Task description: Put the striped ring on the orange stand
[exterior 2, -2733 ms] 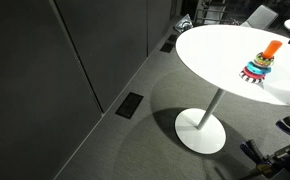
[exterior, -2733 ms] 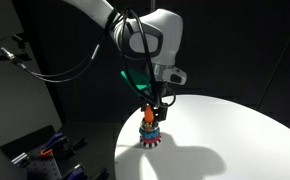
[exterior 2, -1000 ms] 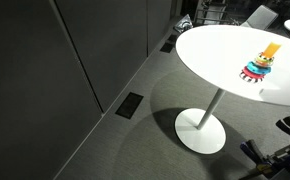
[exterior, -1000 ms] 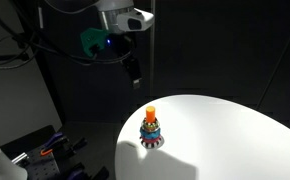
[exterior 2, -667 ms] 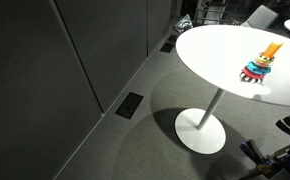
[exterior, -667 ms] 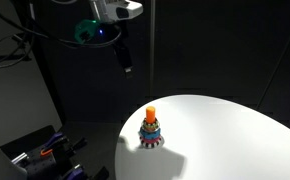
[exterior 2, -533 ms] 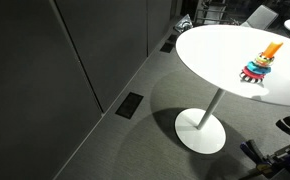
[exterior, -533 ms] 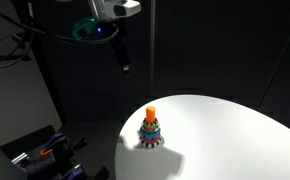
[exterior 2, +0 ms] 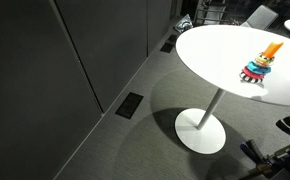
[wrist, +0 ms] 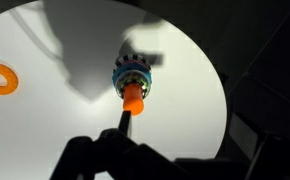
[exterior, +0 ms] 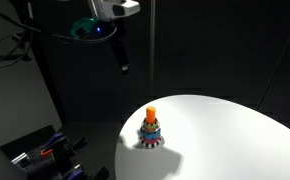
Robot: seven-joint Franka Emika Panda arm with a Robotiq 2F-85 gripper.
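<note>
**Ring stack, placement step.** Your gripper (exterior: 124, 66) hangs high above the desk (exterior: 230, 130), off to one side of the stack. Its jaws are spread wide and hold nothing. The striped ring (exterior: 150, 141) is threaded on the orange stand (exterior: 151, 113), lowest in the stack and resting on the desk; the wrist view shows the same from above. 1 plain orange ring (wrist: 0, 78) lies well apart on the desk. By this layout the placing step looks complete. Your next move calls only for staying clear and checking that the striped ring lies level.
</note>
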